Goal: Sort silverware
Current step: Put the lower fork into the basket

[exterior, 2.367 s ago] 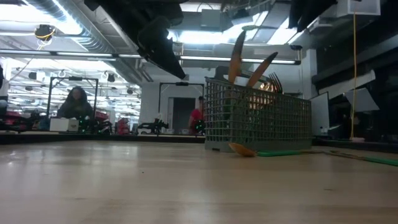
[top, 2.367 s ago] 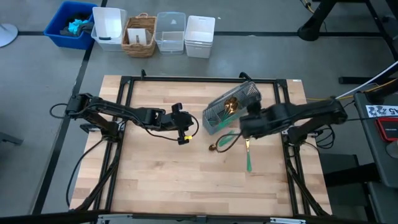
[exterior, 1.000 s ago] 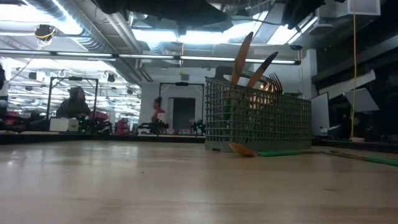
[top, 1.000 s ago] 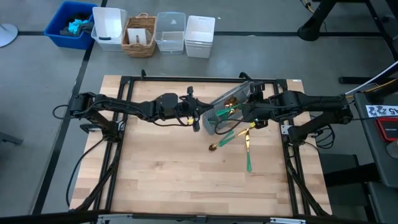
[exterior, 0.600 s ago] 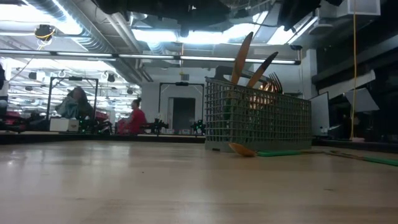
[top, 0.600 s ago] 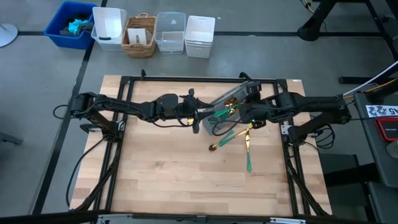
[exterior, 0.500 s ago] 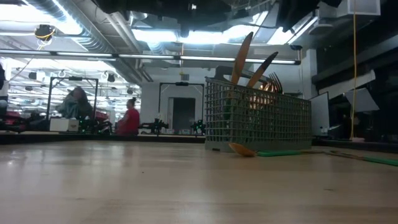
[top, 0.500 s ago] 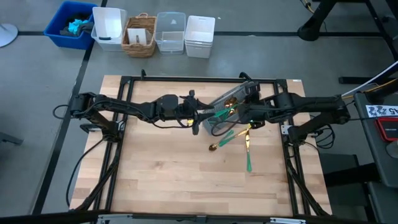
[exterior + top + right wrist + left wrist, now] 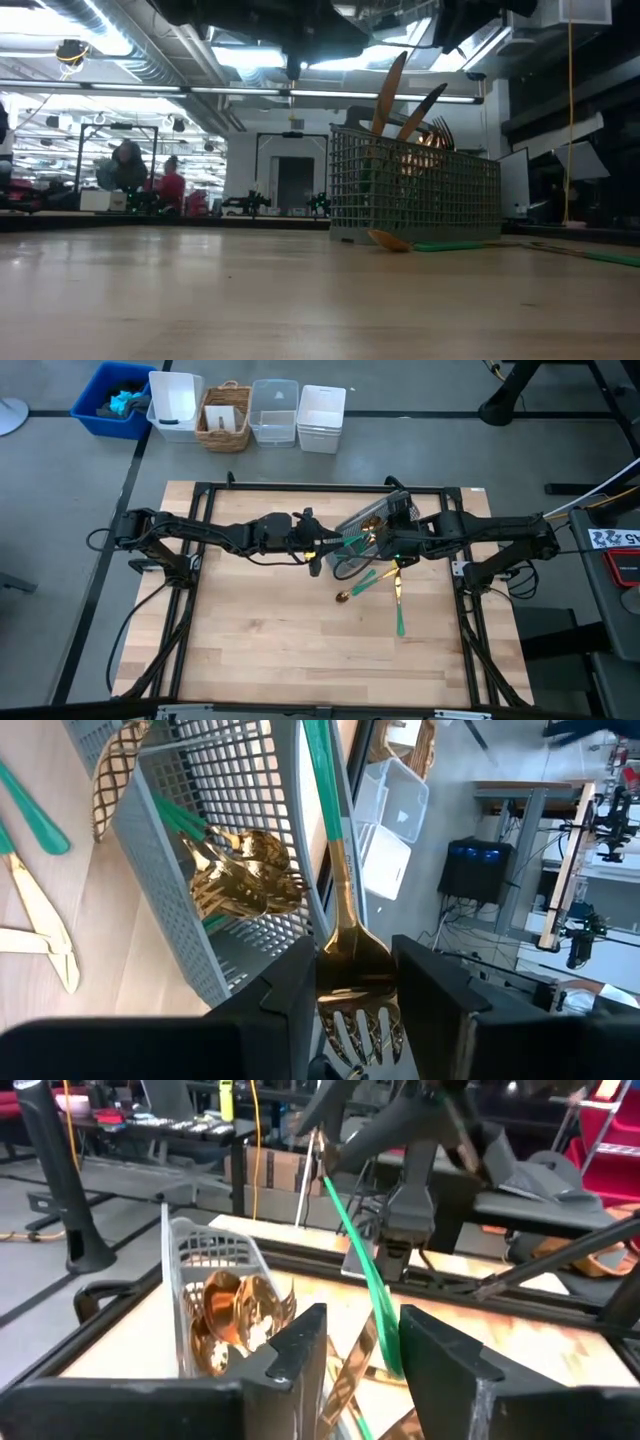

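A fork (image 9: pixel 350 541) with a gold head and a teal handle hangs between my two grippers over the grey mesh caddy (image 9: pixel 375 525). My right gripper (image 9: pixel 385 542) is shut on its head. My left gripper (image 9: pixel 362 1320) is open, and the handle (image 9: pixel 372 1285) passes between its fingers. The caddy (image 9: pixel 415 195) holds more gold-headed silverware (image 9: pixel 245 870), some sticking up above its rim. A spoon (image 9: pixel 355 588) and another teal-handled piece (image 9: pixel 399 608) lie flat on the table beside it. My right gripper pinches the fork's gold head (image 9: pixel 355 955) by its two edges, tines pointing back toward the wrist. The fingers come slanting down from the table's right and lie along the fork. The fork is lifted clear, handle (image 9: pixel 322 780) pointing toward my left gripper. My left gripper has the handle close by one finger (image 9: pixel 430 1350); I cannot tell whether it touches.
Bins and a basket (image 9: pixel 225 415) stand on the floor beyond the table's far edge. The black frame (image 9: pixel 300 488) runs round the tabletop. Bare wood (image 9: pixel 260 640) lies toward the near edge. People show far off in the room (image 9: pixel 125 165).
My right gripper has crept toward the table's left edge, nearer my left gripper, carrying the fork with it above the caddy. The silverware on the table has stayed where it was.
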Tool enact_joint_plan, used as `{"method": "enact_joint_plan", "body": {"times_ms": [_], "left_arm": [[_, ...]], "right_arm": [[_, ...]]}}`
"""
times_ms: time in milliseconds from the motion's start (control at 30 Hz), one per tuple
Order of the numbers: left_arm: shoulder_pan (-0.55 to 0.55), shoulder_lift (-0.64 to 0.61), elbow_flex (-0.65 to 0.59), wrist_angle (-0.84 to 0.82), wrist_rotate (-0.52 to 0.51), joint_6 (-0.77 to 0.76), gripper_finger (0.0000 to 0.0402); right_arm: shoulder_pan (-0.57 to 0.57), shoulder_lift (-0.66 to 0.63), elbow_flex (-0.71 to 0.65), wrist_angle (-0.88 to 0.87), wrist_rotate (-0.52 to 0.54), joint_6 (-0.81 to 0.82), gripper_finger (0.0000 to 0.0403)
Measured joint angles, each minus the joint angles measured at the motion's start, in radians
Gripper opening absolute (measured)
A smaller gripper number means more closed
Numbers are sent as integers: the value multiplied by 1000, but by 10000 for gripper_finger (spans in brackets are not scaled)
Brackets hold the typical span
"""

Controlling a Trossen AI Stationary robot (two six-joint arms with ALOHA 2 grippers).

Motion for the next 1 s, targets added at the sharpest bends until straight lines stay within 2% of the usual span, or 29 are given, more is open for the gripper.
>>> {"method": "enact_joint_plan", "body": {"times_ms": [267, 533, 1000], "left_arm": [[0, 0, 0, -1, 0, 32, 92], [0, 0, 0, 0, -1, 95, 13], [0, 0, 0, -1, -7, 123, 2]], "right_arm": [[0, 1, 0, 13, 0, -1, 124], [0, 1, 0, 11, 9, -4, 124], [1, 0, 0, 49, -20, 15, 123]]}}
